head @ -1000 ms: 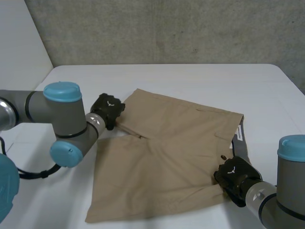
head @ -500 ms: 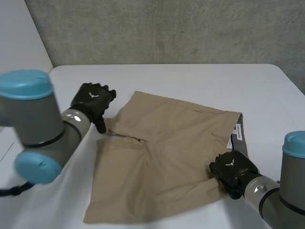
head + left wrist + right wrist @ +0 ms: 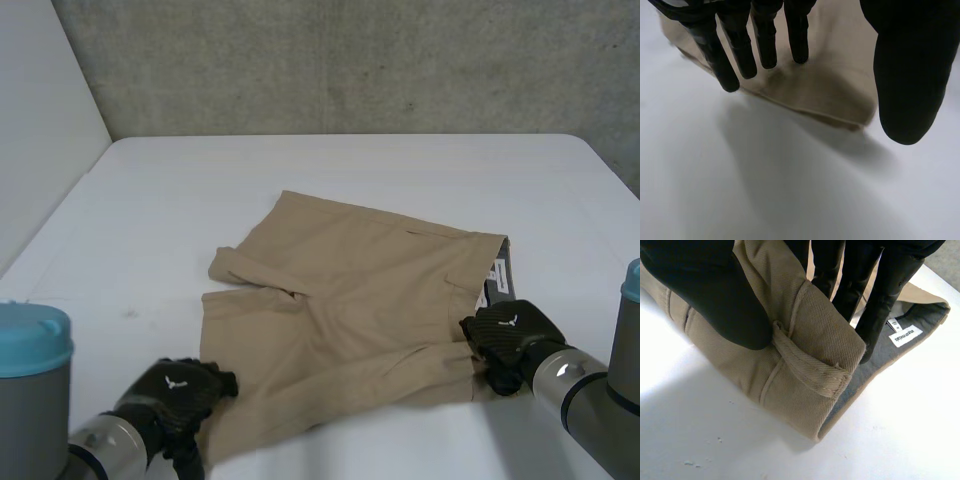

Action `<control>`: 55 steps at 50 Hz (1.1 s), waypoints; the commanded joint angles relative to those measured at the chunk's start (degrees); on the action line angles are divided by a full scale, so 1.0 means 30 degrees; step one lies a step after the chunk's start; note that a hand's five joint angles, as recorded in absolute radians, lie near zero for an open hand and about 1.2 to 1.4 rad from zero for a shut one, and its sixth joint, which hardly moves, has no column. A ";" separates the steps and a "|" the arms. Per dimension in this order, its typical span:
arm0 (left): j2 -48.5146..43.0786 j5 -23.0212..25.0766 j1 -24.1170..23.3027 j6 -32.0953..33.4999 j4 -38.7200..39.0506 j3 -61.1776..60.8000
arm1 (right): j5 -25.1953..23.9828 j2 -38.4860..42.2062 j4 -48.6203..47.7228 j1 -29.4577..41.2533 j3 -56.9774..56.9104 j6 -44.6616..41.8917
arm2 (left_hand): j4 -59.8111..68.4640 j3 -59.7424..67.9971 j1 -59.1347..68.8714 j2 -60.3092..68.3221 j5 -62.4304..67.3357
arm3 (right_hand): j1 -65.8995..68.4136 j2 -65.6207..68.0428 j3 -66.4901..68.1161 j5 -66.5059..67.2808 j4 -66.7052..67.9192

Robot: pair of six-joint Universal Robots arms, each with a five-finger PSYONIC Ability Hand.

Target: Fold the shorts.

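Down on the white table (image 3: 300, 180): tan shorts (image 3: 350, 310) spread flat at mid-table, waistband (image 3: 810, 355) end toward the right arm, legs toward the left arm. Over at the right hand (image 3: 505, 340): clamped on the near corner of the waistband, thumb pressing the folded band from one side, fingers (image 3: 885, 285) reaching down behind it, white label (image 3: 903, 335) showing just beside them. And at the left hand (image 3: 180, 395): sitting at the near hem corner of the nearer leg, fingers straight and spread over the hem edge, thumb held well apart, gripping nothing. Touching the cloth or hanging just above it? Hard to call from the wrist view.
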 commanded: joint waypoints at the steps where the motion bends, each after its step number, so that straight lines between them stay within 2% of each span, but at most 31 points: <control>1: -0.1815 -0.0032 -0.0795 -0.0081 0.1048 0.0675 | 0.0008 -0.0057 -0.0021 -0.0006 0.0051 -0.0006 | 1.2922 1.3029 1.3148 1.3011 1.2914 | 0.7864 0.4165 0.3894 0.4494 0.3877; 2: -0.1757 -0.0206 -0.0999 -0.0052 0.1747 0.0763 | 0.0008 -0.0086 -0.0021 -0.0006 0.0051 -0.0006 | 1.7890 1.7997 1.8116 1.7979 1.7882 | 0.7864 0.4165 0.3894 0.4494 0.3877; 3: -0.1727 -0.0295 -0.1088 -0.0052 0.2073 0.0792 | 0.0037 -0.0202 -0.0021 0.0023 0.0051 -0.0035 | 1.9986 2.0093 2.0212 2.0075 1.9978 | 0.7864 0.4165 0.3894 0.4494 0.3877; 9: -0.0473 -0.1640 -0.1323 0.0064 0.2897 0.1143 | 0.0125 -0.2251 0.0739 0.0111 0.0168 -0.0504 | 2.0008 2.0114 2.0233 2.0096 1.9999 | 0.7864 0.4165 0.3894 0.4494 0.3877; 11: 0.0319 -0.1877 -0.1323 0.0299 0.2751 0.1261 | 0.0038 -0.3013 0.1703 0.0198 0.0198 -0.0883 | 2.0008 2.0114 2.0233 2.0096 1.9999 | 0.7864 0.4165 0.3894 0.4494 0.3877; 13: 0.1836 -0.1907 -0.1236 0.0590 0.2111 0.1407 | -0.0021 -0.4126 0.3956 0.0228 0.0140 -0.1994 | 2.0008 2.0114 2.0233 2.0096 1.9999 | 0.7864 0.4165 0.3894 0.4494 0.3877; 15: 0.3042 -0.1878 -0.1148 0.1204 0.1290 0.1612 | -0.0109 -0.4946 0.5654 0.0257 0.0023 -0.2989 | 2.0008 2.0114 2.0233 2.0096 1.9999 | 0.7864 0.4165 0.3894 0.4494 0.3877; 19: 0.5709 -0.1819 -0.0796 0.3430 -0.0821 0.2169 | -0.0430 -0.7959 1.0249 -0.0006 -0.0212 -0.7024 | 2.0008 2.0114 2.0233 2.0096 1.9999 | 0.7864 0.4165 0.3894 0.4494 0.3877; 23: 0.7265 -0.1323 -0.0942 0.4927 -0.1878 0.2345 | -0.0927 -0.9224 1.2046 -0.0181 -0.1087 -0.9200 | 2.0008 2.0114 2.0233 2.0096 1.9999 | 0.7864 0.4165 0.3894 0.4494 0.3877; 27: 0.7386 -0.0240 -0.0855 0.5076 -0.1646 0.2287 | -0.1338 -0.8879 1.1904 -0.0824 -0.1909 -0.8623 | 2.0008 2.0114 2.0233 2.0096 1.9999 | 0.7864 0.4165 0.3894 0.4494 0.3877; 30: 0.5808 0.0231 -0.0826 0.4958 -0.0535 0.2432 | -0.1398 -0.7359 1.1203 -0.0943 -0.2145 -0.7861 | 2.0008 2.0114 2.0233 2.0096 1.9999 | 0.7864 0.4165 0.3894 0.4494 0.3877; 31: 0.5106 0.0232 -0.0825 0.4958 -0.0096 0.2520 | -0.1311 -0.5960 1.0243 -0.0915 -0.2378 -0.7423 | 2.0008 2.0114 2.0233 2.0096 1.9999 | 0.7864 0.4165 0.3894 0.4494 0.3877; 33: 0.3172 0.0115 -0.0825 0.5046 0.1485 0.3338 | -0.1194 -0.4868 0.9359 -0.0856 -0.2672 -0.7098 | 2.0008 2.0114 2.0233 2.0096 1.9999 | 0.7864 0.4165 0.3894 0.4494 0.3877; 38: -0.0754 -0.0617 -0.0942 0.5075 0.4387 0.5973 | -0.0491 -0.2229 0.7160 -0.0856 -0.3814 -0.6424 | 2.0008 2.0114 2.0233 2.0096 1.9999 | 0.7864 0.4165 0.3894 0.4494 0.3877; 41: -0.3741 -0.1436 -0.1118 0.5192 0.6086 0.8636 | 0.0474 -0.0413 0.6192 -0.0827 -0.4868 -0.5721 | 2.0008 2.0114 2.0233 2.0096 1.9999 | 0.7864 0.4165 0.3894 0.4494 0.3877; 47: -0.8634 -0.2200 -0.1763 0.5397 0.7378 1.4144 | 0.3023 0.1962 0.3528 -0.0856 -0.6890 -0.5075 | 2.0008 2.0114 2.0233 2.0096 1.9999 | 0.7864 0.4165 0.3894 0.4494 0.3877; 51: -1.2291 -0.2171 -0.1967 0.5923 0.7933 1.8648 | 0.3581 0.3335 0.1278 -0.0798 -0.7738 -0.5104 | 2.0008 2.0114 2.0233 2.0096 1.9999 | 0.7864 0.4165 0.3894 0.4494 0.3877; 55: -1.4550 -0.2112 -0.2434 0.6508 0.8781 2.1232 | 0.3670 0.4716 -0.0194 -0.0330 -0.8677 -0.5133 | 2.0008 2.0114 2.0233 2.0096 1.9999 | 0.7864 0.4165 0.3894 0.4494 0.3877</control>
